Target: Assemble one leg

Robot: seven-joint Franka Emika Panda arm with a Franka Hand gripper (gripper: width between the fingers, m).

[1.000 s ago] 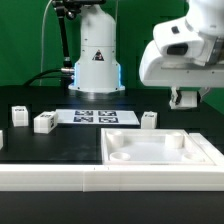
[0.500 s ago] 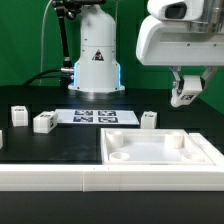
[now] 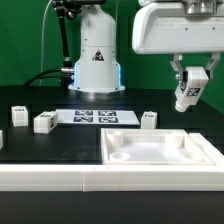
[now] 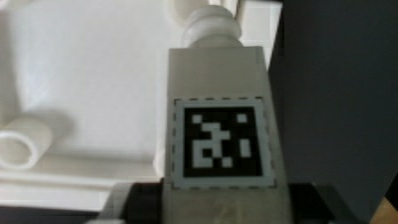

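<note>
From my console I see the gripper (image 3: 189, 80) high on the exterior view's right, clenched on the leg (image 3: 187, 96). The leg sits between the two fingers (image 3: 178, 76), gripped by its upper end, and hangs down out of them at a slight tilt. Its tag (image 3: 188, 97) faces the exterior camera. It touches nothing but the fingers and is well clear of the table (image 3: 60, 138).

Below it, nearer to me, lies the tray (image 3: 160, 160), a large white square part with a raised rim. The leg hangs near the tray's far right corner; I cannot tell from this view whether it is over the tray or just beyond it.

On the wrist view the leg (image 4: 217, 85) runs straight away from the camera, tag (image 4: 226, 140) toward the lens, with a round peg (image 4: 210, 25) at its far tip. The gripper (image 4: 222, 198) presses it from both sides at the near end. Behind it I see the tray (image 4: 80, 70) on one side and dark table (image 4: 347, 90) on the other.

Four other posts (image 3: 43, 122) stand on the table, three to the left of the marker board (image 3: 95, 117) and one to its right
</note>
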